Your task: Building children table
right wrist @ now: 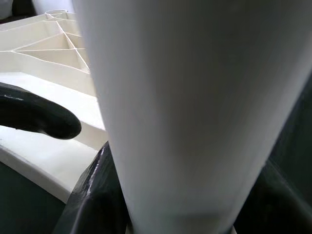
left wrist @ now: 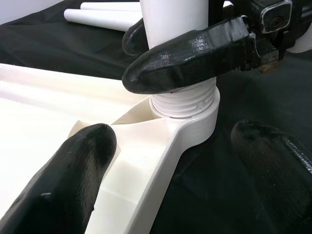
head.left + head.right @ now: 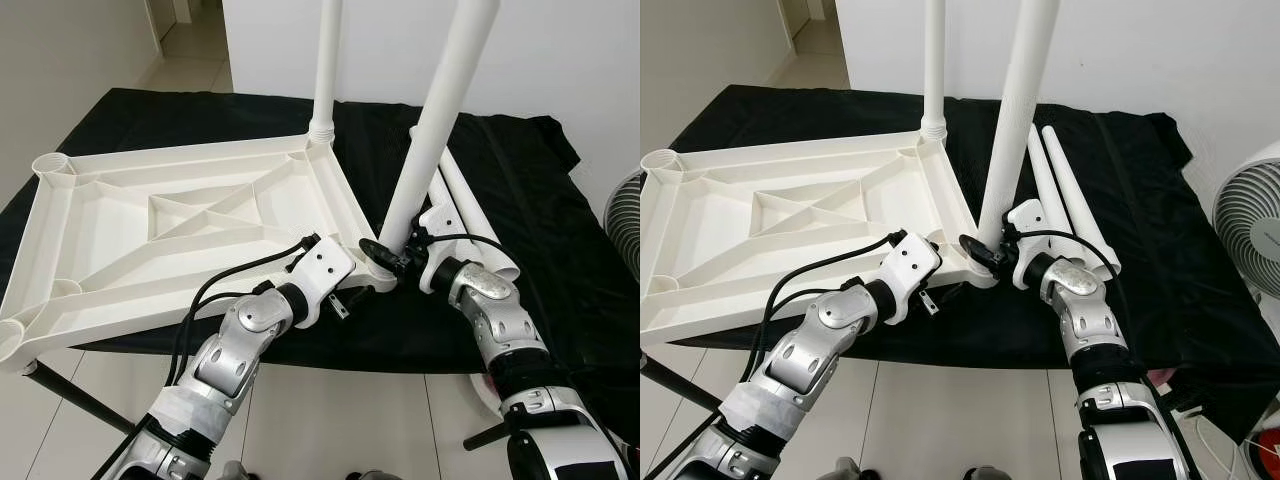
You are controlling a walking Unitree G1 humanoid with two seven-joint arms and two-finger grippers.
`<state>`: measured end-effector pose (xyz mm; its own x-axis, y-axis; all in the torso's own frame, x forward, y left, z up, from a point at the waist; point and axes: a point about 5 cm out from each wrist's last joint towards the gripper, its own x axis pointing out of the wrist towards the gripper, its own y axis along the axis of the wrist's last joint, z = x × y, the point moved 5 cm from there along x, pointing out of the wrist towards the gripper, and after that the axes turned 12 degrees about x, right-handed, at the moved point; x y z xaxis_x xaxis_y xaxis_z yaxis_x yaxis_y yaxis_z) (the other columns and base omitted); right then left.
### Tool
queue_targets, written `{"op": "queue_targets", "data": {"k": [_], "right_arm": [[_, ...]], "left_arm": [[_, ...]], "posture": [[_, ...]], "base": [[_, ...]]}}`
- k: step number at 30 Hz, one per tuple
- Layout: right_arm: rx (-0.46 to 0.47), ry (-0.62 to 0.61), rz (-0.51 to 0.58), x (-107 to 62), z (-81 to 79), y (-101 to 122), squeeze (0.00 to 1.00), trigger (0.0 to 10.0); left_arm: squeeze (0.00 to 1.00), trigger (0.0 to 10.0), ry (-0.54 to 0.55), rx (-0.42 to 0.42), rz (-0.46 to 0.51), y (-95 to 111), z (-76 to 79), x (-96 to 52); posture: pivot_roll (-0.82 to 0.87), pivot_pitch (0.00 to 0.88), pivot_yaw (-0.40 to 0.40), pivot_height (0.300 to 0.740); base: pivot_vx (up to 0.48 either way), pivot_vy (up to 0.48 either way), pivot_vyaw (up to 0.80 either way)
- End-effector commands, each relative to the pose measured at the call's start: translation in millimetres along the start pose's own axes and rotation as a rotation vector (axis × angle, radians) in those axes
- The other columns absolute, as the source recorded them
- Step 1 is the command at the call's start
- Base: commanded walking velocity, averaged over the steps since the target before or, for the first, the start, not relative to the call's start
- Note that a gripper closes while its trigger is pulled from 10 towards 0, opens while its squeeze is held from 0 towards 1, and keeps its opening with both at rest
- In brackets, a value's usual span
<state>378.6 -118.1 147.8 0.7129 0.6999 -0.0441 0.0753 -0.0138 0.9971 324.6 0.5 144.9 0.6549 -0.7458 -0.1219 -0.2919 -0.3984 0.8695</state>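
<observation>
The white tabletop (image 3: 200,155) lies upside down on a black cloth. One white leg (image 3: 326,70) stands in its far right corner. A second leg (image 3: 435,120) rises, leaning slightly, from the threaded socket (image 2: 187,105) at the near right corner. My right gripper (image 3: 385,258) is shut on this leg just above the socket, and its fingers (image 2: 195,48) wrap the base. My left gripper (image 3: 342,298) is open and straddles the tabletop's rim beside that corner. One of its fingers (image 2: 63,180) rests inside the tabletop, the other (image 2: 273,165) hangs outside over the cloth.
Two loose white legs (image 3: 470,205) lie on the black cloth (image 3: 560,270) right of the tabletop. A white fan (image 3: 1255,225) stands at the far right. A black rod (image 3: 70,395) slants under the tabletop's near left edge above the tiled floor.
</observation>
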Motion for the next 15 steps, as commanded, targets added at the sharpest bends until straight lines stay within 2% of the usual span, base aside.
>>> {"op": "queue_targets", "data": {"k": [1,2,3,10,11,13,15], "right_arm": [[0.018,0.035,-0.04,0.0,-5.5,-13.1,0.0,0.0],[0.02,0.023,-0.042,-0.4,-4.4,-14.1,0.0,4.0],[0.024,0.014,-0.043,-0.5,-3.1,-15.2,0.0,10.0],[0.037,-0.104,-0.048,0.4,4.9,-20.9,0.0,10.0],[0.056,-0.183,-0.028,0.0,10.0,-19.5,0.0,10.0],[0.072,-0.222,-0.015,-0.5,12.3,-18.8,0.0,10.0],[0.102,-0.328,0.009,-1.9,16.8,-18.2,0.0,10.0]], "left_arm": [[0.0,10.0,0.007,0.004,0.007,2.8,-1.4,0.7],[0.0,10.0,0.005,0.004,0.008,2.9,-0.6,0.9],[0.0,10.0,0.004,0.003,0.008,3.0,-0.1,1.0],[0.0,10.0,-0.003,0.004,0.01,3.1,1.7,1.1],[0.0,10.0,-0.005,0.004,0.01,3.1,2.5,1.1],[0.0,10.0,-0.007,0.003,0.01,2.9,3.2,0.8],[0.0,10.0,-0.01,0.002,0.008,2.2,4.4,0.2]], "posture": [[-0.1,0.04,0.002,0.74],[-0.1,0.036,0.003,0.74],[-0.1,0.036,0.003,0.74],[-0.11,0.036,0.002,0.74],[-0.11,0.036,0.002,0.74],[-0.11,0.036,0.0,0.74],[-0.11,0.035,0.0,0.74]], "base": [[0.0,0.0,0.0],[0.0,0.0,0.0],[0.0,0.0,0.0],[0.0,0.0,0.0],[0.0,0.0,0.0],[0.0,0.0,0.0],[0.0,0.0,0.0]]}}
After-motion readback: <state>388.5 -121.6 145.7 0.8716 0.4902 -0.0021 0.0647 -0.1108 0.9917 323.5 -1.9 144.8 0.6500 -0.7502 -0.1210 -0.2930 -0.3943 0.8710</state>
